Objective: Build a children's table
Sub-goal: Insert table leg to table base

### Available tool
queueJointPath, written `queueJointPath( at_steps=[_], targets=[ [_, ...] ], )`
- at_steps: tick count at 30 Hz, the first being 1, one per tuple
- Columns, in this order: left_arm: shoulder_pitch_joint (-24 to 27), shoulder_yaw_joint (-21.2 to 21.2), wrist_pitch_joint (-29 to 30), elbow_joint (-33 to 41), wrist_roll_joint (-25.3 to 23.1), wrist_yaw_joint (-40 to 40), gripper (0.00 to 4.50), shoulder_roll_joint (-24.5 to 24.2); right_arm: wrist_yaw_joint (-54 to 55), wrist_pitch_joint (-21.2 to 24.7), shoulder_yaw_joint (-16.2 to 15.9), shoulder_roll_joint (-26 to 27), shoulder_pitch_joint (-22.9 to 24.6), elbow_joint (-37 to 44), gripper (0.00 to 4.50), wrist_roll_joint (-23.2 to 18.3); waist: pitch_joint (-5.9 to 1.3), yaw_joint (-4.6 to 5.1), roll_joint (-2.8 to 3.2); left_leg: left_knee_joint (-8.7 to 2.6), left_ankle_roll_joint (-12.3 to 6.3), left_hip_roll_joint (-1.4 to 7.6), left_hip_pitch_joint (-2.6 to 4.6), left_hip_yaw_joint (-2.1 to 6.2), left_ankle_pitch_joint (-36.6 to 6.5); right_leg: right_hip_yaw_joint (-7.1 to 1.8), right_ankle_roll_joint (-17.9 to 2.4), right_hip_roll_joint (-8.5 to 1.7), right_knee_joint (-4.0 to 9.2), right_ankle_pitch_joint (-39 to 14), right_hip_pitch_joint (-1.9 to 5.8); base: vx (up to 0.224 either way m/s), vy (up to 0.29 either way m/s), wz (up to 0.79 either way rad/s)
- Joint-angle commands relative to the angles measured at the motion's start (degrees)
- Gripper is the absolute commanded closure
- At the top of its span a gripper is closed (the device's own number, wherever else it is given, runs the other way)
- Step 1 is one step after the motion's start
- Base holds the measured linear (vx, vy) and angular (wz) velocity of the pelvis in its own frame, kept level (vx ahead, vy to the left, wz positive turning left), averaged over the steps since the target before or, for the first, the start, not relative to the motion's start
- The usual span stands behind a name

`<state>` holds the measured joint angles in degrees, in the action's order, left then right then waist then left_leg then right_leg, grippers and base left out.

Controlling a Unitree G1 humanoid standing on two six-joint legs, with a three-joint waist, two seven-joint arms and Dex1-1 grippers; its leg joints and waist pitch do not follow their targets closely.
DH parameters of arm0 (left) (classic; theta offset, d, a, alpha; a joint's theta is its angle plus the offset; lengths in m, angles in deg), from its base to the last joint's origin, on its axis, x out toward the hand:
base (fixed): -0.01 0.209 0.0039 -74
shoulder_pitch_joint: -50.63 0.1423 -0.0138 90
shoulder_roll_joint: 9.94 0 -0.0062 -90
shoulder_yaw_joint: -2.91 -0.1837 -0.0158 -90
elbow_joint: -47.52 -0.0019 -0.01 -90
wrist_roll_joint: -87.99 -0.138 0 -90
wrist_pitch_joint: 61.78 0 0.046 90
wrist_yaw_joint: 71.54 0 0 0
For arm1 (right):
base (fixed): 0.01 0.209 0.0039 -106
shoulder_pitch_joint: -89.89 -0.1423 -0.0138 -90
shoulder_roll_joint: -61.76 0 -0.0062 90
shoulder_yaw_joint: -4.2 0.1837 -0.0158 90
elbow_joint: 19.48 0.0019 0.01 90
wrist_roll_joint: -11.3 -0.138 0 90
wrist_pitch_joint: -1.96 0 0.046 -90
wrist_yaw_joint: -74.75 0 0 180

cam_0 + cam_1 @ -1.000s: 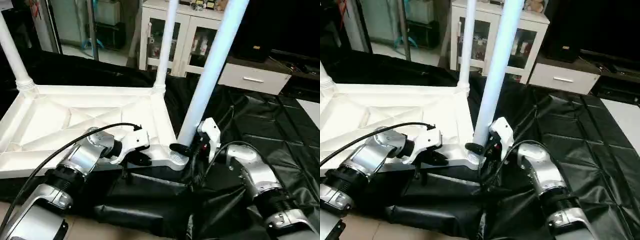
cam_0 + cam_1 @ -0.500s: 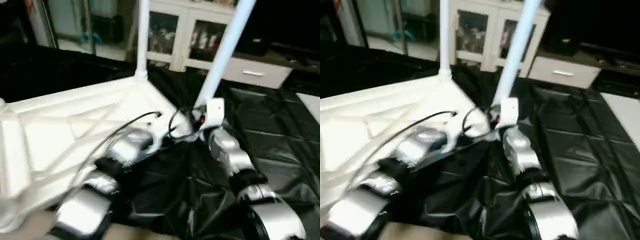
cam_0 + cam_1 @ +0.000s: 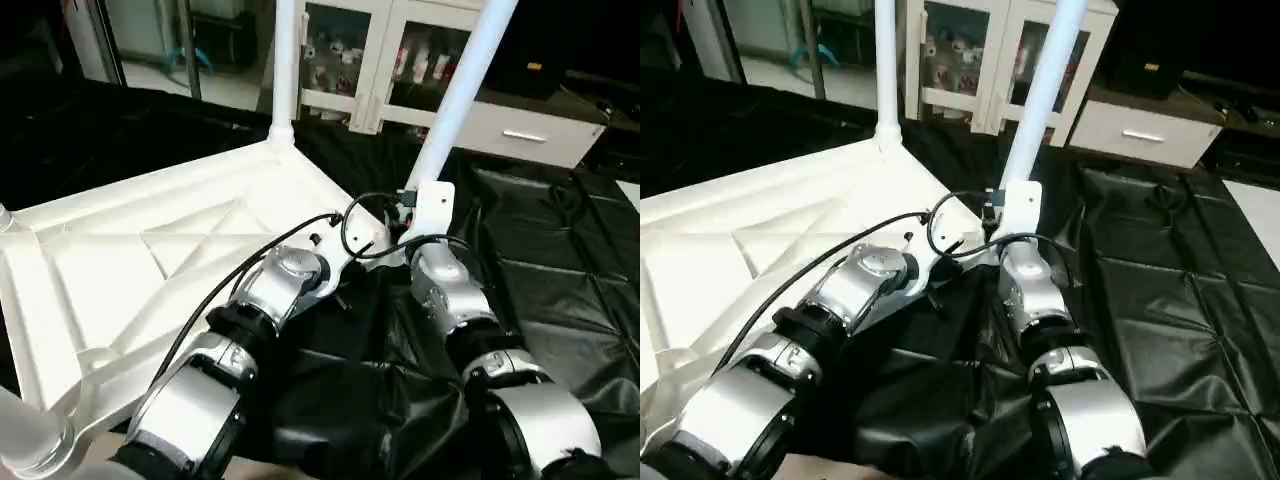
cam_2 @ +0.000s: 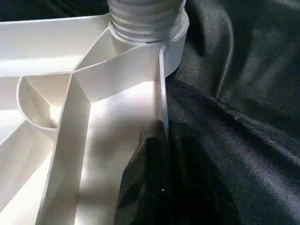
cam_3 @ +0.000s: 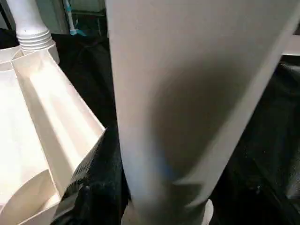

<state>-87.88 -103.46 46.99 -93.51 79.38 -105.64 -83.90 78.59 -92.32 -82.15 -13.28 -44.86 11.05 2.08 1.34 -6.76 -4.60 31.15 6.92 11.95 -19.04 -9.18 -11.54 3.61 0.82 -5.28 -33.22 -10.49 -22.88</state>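
The children's table lies upside down, its white ribbed top [image 3: 150, 260] facing up on the black cloth. My left gripper [image 4: 161, 132] is shut on the top's thin rim, just short of the near corner socket [image 4: 147, 18]. My right gripper [image 5: 164, 201] is closed around the base of the table leg [image 3: 460, 90] that stands in that socket, with one black finger [image 5: 96, 183] beside the tube. A second leg [image 3: 283, 60] stands at the far corner. A third leg [image 3: 20, 435] rises at the bottom left.
Black sheeting covers the worktable [image 3: 560, 290] and bunches up under my forearms. Beyond it stand a white glass-door cabinet [image 3: 350, 60] and a low white drawer unit [image 3: 520, 135]. The floor [image 3: 160, 75] shows at the far left.
The view has swung, and the table top now sits at an angle, its held corner farther from me. Both forearms reach straighter ahead. Both grips are unchanged.
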Motion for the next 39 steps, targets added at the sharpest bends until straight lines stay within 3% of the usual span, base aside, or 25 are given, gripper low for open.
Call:
queueJointPath(
  at_steps=[1,3,4,5,8,10,18,20,21,22,25,30,37,39],
  targets=[
    [-3.25,0.35,-4.48,1.92,1.65,-1.44,4.5,2.08,-0.2,3.6,0.76,1.36,4.26,-9.35,2.64,0.09,-2.03,-0.08,0.87,-3.96,0.45,0.69,-0.42,-0.6,-12.67,-2.04,-9.88,-2.46,3.01,-6.42,2.39,0.0,0.0,0.0],
    [-3.27,0.36,-4.43,1.81,1.61,-1.68,4.5,2.04,-0.58,2.76,0.93,1.52,3.95,-9.42,2.64,0.24,-2.03,-0.06,0.94,-3.88,0.31,0.65,-0.48,-0.61,-11.85,-2.04,-10.26,-2.42,2.85,-4.94,2.46,0.0,0.0,0.0],
    [-3.24,0.31,-4.31,1.79,1.56,-1.95,4.5,1.95,-1.06,1.77,1.02,1.63,3.77,-9.28,2.08,0.31,-2.04,-0.04,1.01,-3.84,0.21,0.63,-0.49,-0.64,-11.77,-2.04,-10.44,-2.43,2.83,-4.52,2.53,0.0,0.0,0.0],
    [-3.2,0.29,-4.22,1.78,1.52,-2.38,4.5,1.7,-3.94,-0.05,0.6,1.76,3.59,-8.05,1.94,0.35,-2.12,-0.06,1.24,-3.74,-0.02,0.61,-0.44,-0.67,-11.57,-2.03,-10.76,-2.42,2.78,-3.79,2.58,0.0,0.0,0.0],
    [-3.2,0.25,-4.35,1.7,1.4,-2.85,4.5,1.3,-6.78,-0.86,0.92,1.79,3.47,-6.9,1.6,-0.48,-2.15,-0.17,1.07,-3.47,-1.23,0.5,-0.65,-0.8,-8.99,-1.99,-12.12,-2.35,2.39,-0.87,2.97,0.0,0.0,0.0],
    [-3.21,0.24,-4.41,1.62,1.35,-3.17,4.5,1.02,-7.58,-1.03,0.91,1.54,3.47,-6.23,1.6,-0.63,-2.18,-0.26,1.45,-3.39,-1.68,0.53,-0.6,-0.77,-8.14,-2.03,-12.6,-2.51,2.3,-0.35,2.97,0.0,0.0,0.0],
    [-2.65,0.56,-4.61,2.07,1.3,-5.17,4.5,-0.93,-13.67,-1.15,1.32,-1.16,4.71,0.51,0.77,-1.36,-2.16,-0.35,1.33,-2.99,-3.71,0.6,-0.52,-0.88,-5.5,-2.01,-14.53,-2.52,2.02,2.14,3.25,0.0,0.0,0.0],
    [-1.71,0.42,-4.65,2.8,1.13,-6.51,4.5,-2.02,-19.62,0.27,0.42,-2.87,7.54,7.04,0.69,-2.64,-2.12,-0.42,1.26,-2.79,-5.22,0.52,-0.56,-0.96,-4.68,-1.97,-15.03,-2.43,1.97,3.68,3.37,0.0,0.0,0.0],
    [-0.7,0.0,-5.14,3.24,0.86,-8.2,4.5,-3.47,-26.11,3.48,-1.25,-5.22,11.52,15.26,0.61,-4.2,-2.16,-0.77,1.33,-2.61,-6.16,0.55,-0.4,-0.89,-3.33,-1.99,-15.08,-2.36,1.85,5.36,3.51,0.0,0.0,0.0],
    [-0.7,0.0,-5.14,3.24,0.86,-8.2,4.5,-3.47,-26.11,3.48,-1.25,-5.22,11.52,15.26,0.5,-4.2,-2.23,-0.97,1.13,-2.32,-7.44,0.58,-0.38,-0.9,-1.4,-2.03,-15.66,-2.3,1.47,8.47,3.46,0.0,0.0,0.0],
    [0.91,-0.56,-5.54,4.19,0.87,-11.23,4.5,-5.76,-33.78,8.9,-3.34,-10.32,17.15,25.51,0.18,-6.28,-2.1,-1.32,0.88,-2.23,-8.69,0.68,-0.67,-0.84,-0.78,-1.96,-16.24,-2.41,1.47,7.62,3.64,0.0,0.0,0.0],
    [3.81,-1.26,-5.06,7.47,1.43,-15.7,4.5,-9.08,-43.22,13.82,-3.47,-17.43,21.95,34.77,0.07,-9.11,-2.05,-1.7,1.04,-2.16,-7.93,0.98,-0.58,-0.95,-2.44,-2.06,-16.69,-2.66,1.52,4.42,3.4,0.0,0.0,0.0],
    [7.16,-3.01,-4.57,11.97,1.74,-22.72,4.5,-12.97,-54.8,18.46,-4.04,-24.19,24.51,40.68,0.07,-12.5,-1.78,-1.91,0.97,-2.29,-6.29,1.12,-0.62,-1.03,-5.6,-2.15,-15.51,-2.76,1.91,-1.46,3.26,0.0,0.0,0.0],
    [9.36,-4.37,-3.72,16.01,2.44,-28.22,4.5,-15.93,-58.67,19.53,-3.84,-27.49,24.55,41.6,0.07,-13.17,-1.84,-2.02,0.84,-2.29,-5.7,1.26,-0.63,-1.02,-5.48,-2.12,-15.31,-2.81,1.77,-1.89,3.23,0.0,0.0,0.0]
  ],
)
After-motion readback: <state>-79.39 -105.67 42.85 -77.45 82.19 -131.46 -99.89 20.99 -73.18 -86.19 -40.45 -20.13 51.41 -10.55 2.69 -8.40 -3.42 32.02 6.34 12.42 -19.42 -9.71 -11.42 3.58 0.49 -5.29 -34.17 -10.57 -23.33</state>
